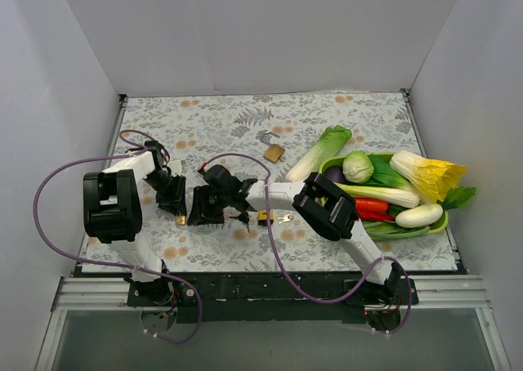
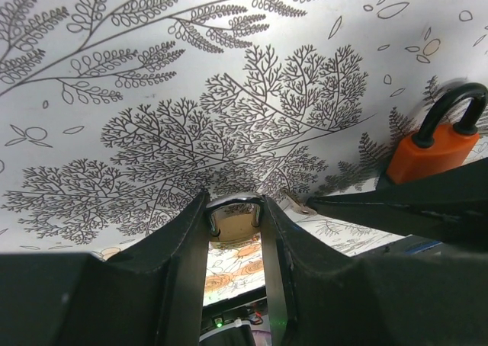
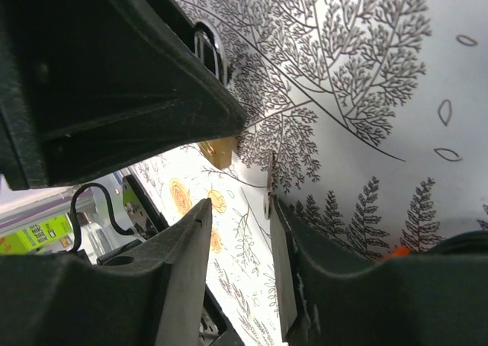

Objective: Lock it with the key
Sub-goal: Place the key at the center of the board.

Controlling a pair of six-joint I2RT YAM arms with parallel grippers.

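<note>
Gripping a brass padlock (image 2: 235, 227), left claw (image 2: 235, 203) faces right claw (image 3: 240, 205), grip unclear; green tray (image 1: 442, 221) holds vegetables (image 1: 382, 193).

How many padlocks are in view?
3. A brass padlock lies alone at far centre; a small padlock sits in the left claw; an orange padlock lies near the right claw. More could be hidden.

Three plain white walls (image 1: 261, 36) close the space on the left, at the back and on the right. The table is covered by a white cloth printed with grey fern leaves and small orange flowers (image 1: 221, 118). A silver metal rail (image 1: 458, 293) runs along its near edge. The light is soft and even.
</note>
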